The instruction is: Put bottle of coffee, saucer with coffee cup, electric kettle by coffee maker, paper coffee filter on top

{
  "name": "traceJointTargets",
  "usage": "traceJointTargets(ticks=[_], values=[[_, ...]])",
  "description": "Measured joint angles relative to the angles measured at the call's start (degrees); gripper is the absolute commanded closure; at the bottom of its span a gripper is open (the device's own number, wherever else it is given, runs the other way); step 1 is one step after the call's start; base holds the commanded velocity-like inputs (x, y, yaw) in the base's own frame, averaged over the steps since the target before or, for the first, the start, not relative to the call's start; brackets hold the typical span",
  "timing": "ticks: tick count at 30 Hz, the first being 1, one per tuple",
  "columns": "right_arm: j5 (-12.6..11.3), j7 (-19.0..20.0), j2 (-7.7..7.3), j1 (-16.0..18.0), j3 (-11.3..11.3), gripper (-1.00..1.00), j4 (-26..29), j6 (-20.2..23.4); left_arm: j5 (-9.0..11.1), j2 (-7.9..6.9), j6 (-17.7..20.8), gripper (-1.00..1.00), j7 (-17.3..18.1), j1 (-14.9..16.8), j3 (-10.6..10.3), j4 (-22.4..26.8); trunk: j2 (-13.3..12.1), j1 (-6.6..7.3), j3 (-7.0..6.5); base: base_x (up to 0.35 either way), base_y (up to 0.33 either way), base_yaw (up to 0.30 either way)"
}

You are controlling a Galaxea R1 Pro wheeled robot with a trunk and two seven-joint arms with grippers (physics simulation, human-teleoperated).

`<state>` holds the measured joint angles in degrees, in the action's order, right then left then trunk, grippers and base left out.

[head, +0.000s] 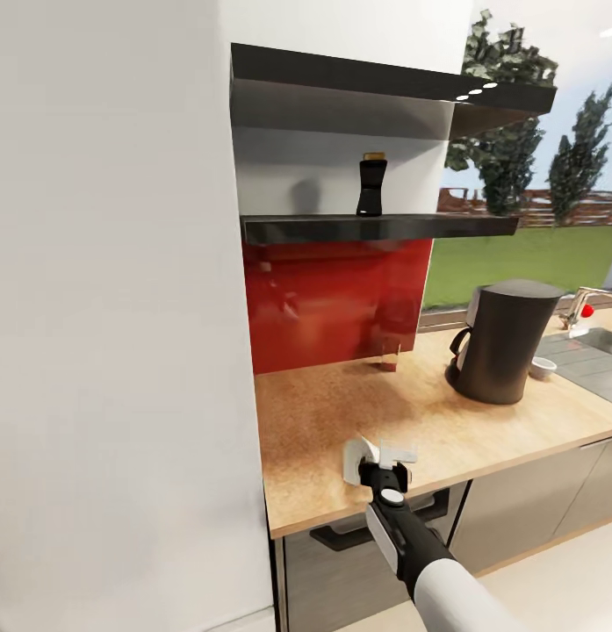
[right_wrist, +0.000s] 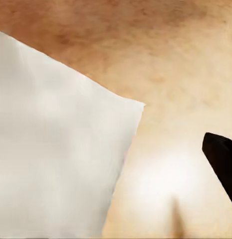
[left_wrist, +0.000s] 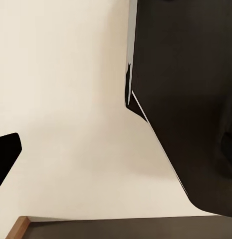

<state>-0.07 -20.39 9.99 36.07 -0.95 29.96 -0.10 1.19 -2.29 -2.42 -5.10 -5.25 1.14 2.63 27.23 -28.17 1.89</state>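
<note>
The dark bottle of coffee (head: 371, 184) stands upright on the black kitchen shelf (head: 376, 227), above the red backsplash. On the wooden countertop (head: 411, 412), to the right, stands a black cylindrical appliance with a side handle, which looks like the coffee maker (head: 503, 342). A small white cup (head: 543, 367) sits just beyond it by the sink. My right gripper (head: 386, 463) hovers low over the counter's front edge, at the white paper coffee filter (head: 359, 460). In the right wrist view the filter (right_wrist: 56, 149) lies beside one black fingertip (right_wrist: 223, 162), with bare counter between them. My left gripper (left_wrist: 116, 154) faces the cream floor.
A tall white cabinet wall (head: 112, 307) bounds the counter on the left. A sink (head: 595, 351) with a tap (head: 586, 303) lies at the far right. A small reddish item (head: 389, 360) stands by the backsplash. Dark drawers (head: 376, 527) sit under the counter.
</note>
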Motion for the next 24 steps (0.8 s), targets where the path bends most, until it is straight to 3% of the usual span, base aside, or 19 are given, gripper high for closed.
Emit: traceJointTargets(ticks=[4, 24], values=[[0.14, 0.02, 0.0, 0.0, -0.02, 1.0, -0.42, -1.74, 0.0, 0.0, 0.04, -1.0, 0.0, 0.0, 0.0, -0.02, 0.0, 0.0, 0.0, 0.0, 0.0, 0.0], [0.24, 0.0, 0.0, -0.01, -0.01, 1.0, -0.44, -1.94, 0.0, 0.0, 0.05, -1.0, 0.0, 0.0, 0.0, -0.09, 0.0, 0.0, 0.0, 0.0, 0.0, 0.0]])
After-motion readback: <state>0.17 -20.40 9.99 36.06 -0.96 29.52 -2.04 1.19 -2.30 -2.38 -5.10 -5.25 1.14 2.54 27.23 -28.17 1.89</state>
